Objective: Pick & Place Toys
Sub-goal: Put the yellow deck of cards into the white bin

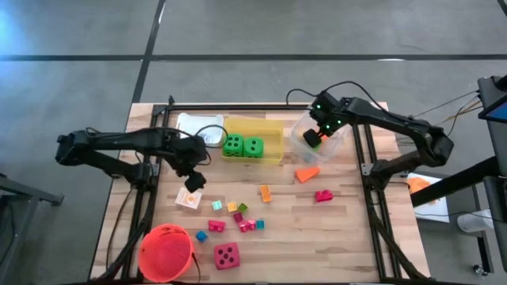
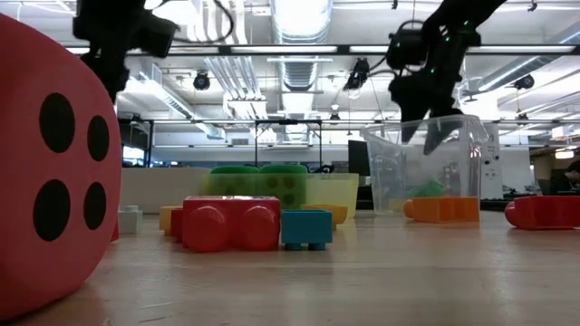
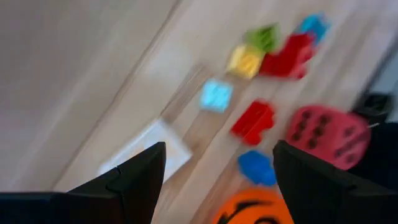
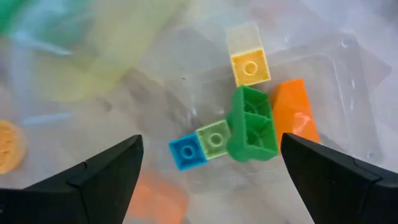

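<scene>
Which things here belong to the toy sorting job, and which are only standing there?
Belong to the job:
- two green dice in the yellow bin
- pink-red die
- orange wedge
- white card
- loose small blocks on the table
- blocks in the clear bin
- white bin

Only standing there:
- orange-red bucket

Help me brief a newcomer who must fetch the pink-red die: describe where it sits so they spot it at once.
Start at the orange-red bucket at the table's near left corner. Just to its right, apart from it, sits the pink-red die with black dots. It is far bigger than the small blocks scattered just beyond it, and the only die outside the yellow bin.
</scene>
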`<state>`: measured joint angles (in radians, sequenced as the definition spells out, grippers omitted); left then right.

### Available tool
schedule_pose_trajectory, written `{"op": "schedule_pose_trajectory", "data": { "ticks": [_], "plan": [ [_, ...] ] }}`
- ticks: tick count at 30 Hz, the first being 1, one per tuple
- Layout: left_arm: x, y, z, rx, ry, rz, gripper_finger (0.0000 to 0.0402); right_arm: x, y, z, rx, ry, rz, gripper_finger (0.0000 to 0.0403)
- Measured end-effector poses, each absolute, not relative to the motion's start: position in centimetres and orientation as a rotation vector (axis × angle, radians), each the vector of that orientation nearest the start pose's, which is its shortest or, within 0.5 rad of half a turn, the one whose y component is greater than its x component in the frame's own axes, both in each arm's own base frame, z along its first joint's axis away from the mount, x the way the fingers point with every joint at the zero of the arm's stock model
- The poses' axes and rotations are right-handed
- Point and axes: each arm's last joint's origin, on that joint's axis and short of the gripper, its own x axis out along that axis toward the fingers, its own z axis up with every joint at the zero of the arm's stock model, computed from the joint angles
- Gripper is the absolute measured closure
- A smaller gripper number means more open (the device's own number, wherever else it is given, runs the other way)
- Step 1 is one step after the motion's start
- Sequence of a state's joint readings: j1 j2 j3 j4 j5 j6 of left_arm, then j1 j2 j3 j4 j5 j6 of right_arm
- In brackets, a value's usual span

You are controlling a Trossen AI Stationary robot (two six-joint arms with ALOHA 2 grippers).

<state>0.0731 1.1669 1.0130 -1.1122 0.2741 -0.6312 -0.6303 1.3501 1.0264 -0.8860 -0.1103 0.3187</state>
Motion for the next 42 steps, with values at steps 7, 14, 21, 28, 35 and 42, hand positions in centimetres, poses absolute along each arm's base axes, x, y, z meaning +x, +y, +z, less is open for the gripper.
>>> {"op": "schedule_pose_trajectory", "data": {
  "ticks": [7,14,21,28,35,42],
  "plan": [
    [20.1,0.6,25.2,-0.795,1.545,0.337,0.0118,19.2,-12.0,27.9,0.718,0.936,-0.622,0.0028],
    [21.5,-0.9,23.5,-0.483,1.623,0.098,0.0118,18.6,-9.4,30.0,0.693,0.833,-0.555,0.0028],
    [22.2,-2.9,22.7,-0.259,1.624,-0.007,0.0118,18.5,-7.6,31.0,0.681,0.786,-0.502,0.0028],
    [22.5,-3.9,20.7,-0.241,1.565,-0.072,0.0118,19.0,-6.9,30.9,0.648,0.794,-0.508,0.0028],
    [21.3,-3.9,18.9,-0.286,1.637,-0.070,0.0118,19.1,-6.6,30.9,0.631,0.793,-0.513,0.0028],
    [20.6,-3.8,17.9,-0.305,1.673,-0.072,0.0109,19.0,-6.6,30.9,0.635,0.787,-0.516,0.0028]
  ]
}}
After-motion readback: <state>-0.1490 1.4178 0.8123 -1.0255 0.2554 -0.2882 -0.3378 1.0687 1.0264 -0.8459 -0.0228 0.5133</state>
